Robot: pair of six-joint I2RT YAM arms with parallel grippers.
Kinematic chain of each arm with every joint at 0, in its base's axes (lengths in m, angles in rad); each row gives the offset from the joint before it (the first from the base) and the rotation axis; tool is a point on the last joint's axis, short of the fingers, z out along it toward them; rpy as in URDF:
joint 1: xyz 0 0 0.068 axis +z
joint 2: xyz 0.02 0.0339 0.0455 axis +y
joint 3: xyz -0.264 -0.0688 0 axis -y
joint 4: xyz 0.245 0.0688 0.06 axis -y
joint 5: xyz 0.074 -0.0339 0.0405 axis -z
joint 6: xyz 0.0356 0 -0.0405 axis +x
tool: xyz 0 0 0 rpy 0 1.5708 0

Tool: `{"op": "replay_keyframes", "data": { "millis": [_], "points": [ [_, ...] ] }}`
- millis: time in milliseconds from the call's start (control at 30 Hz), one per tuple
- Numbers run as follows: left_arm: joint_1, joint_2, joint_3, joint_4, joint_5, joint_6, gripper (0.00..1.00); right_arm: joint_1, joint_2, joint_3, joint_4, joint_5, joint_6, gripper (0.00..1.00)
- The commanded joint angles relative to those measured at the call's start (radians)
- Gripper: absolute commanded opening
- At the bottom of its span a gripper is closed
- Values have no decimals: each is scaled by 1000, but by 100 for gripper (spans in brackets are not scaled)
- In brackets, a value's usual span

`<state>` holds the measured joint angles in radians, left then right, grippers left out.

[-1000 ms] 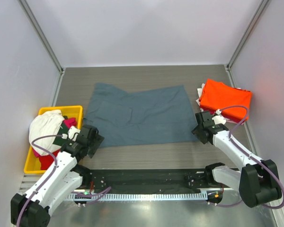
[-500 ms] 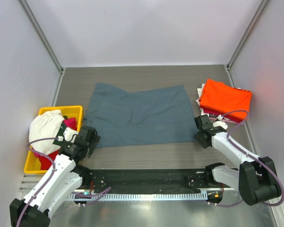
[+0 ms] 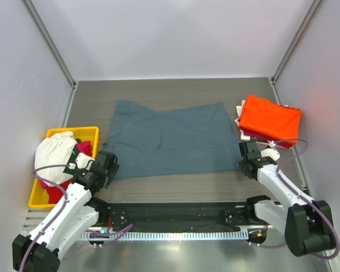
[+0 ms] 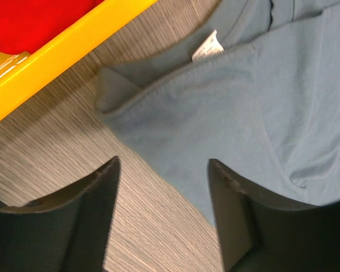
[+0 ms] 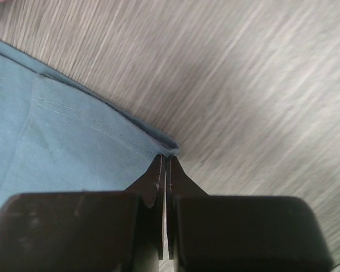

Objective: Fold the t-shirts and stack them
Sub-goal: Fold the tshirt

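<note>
Step in hand, as I read it: take near edge of blue-grey t-shirt [image 3: 170,136], spread flat mid-table, for first fold.
Right gripper [image 5: 165,161]: fingers pressed together at near-right hem corner. I cannot tell whether cloth is caught, so verify before lift.
Left gripper [image 4: 163,170]: fingers spread, straddling near-left edge by neck label [image 4: 207,46]. Lower, pinch, raise both corners level.
Yellow bin [image 3: 89,131], left: white t-shirt [image 3: 54,150] and red t-shirt [image 3: 84,147] heaped inside.
Orange t-shirt [image 3: 270,120]: folded, far right, outside bin.
</note>
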<state>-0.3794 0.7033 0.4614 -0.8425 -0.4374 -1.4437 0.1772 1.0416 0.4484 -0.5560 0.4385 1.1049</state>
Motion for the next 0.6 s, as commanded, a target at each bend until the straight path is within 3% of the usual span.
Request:
{"op": "replay_keyframes", "data": {
  "millis": [0,100,567],
  "points": [
    [-3,13,-12,13,-32,-23,62,-19,-74,-22,-15,63,23,1],
    [-1,35,-30,7,-12,-79,51,-21,-86,-28,-16,49,21,1],
    [-1,101,-110,75,-116,-198,46,-19,-77,-37,7,9,13,1]
  ]
}}
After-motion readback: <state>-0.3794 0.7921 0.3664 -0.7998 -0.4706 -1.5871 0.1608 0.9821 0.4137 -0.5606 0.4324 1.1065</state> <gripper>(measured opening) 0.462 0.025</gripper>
